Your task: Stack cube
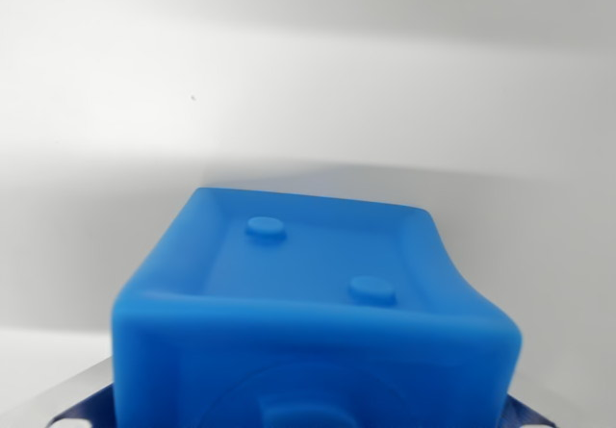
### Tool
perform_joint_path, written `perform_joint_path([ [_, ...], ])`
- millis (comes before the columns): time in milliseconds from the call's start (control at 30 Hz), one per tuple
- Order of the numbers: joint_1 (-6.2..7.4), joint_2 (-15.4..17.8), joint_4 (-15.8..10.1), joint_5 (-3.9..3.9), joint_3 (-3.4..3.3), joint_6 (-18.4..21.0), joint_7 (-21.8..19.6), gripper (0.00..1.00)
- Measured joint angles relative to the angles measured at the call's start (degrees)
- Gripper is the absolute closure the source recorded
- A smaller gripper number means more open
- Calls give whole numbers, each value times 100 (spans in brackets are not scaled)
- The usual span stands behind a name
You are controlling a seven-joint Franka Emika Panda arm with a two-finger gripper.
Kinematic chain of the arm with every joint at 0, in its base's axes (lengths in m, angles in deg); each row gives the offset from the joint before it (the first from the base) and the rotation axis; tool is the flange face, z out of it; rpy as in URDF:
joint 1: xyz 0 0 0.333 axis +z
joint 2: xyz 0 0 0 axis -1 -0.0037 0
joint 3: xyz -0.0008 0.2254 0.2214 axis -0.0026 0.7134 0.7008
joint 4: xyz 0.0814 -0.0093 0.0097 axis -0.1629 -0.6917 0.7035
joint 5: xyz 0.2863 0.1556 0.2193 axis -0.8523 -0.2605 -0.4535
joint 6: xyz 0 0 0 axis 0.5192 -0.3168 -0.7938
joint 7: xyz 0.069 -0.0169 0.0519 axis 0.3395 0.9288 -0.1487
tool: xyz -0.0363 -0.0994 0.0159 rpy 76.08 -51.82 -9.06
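Observation:
A blue cube [313,303] fills the lower middle of the wrist view, very close to the camera. Its upper face is recessed and carries two small round studs. The cube hangs above the white surface [308,91] and casts a soft shadow behind itself. My gripper [300,416] is shut on it, with the cube between the jaws. Only slivers of grey and blue-tinted metal show, at the bottom left corner [67,411] and the bottom right corner [525,414]. No second cube is visible.
Plain white tabletop stretches across the whole upper part of the view, with a tiny dark speck [193,95] on it. A brighter band of light crosses it at mid height.

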Motion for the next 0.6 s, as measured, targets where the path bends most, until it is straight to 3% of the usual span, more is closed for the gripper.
perform_joint_path([
  [600, 0, 223, -71, 0, 0, 129, 0, 100],
])
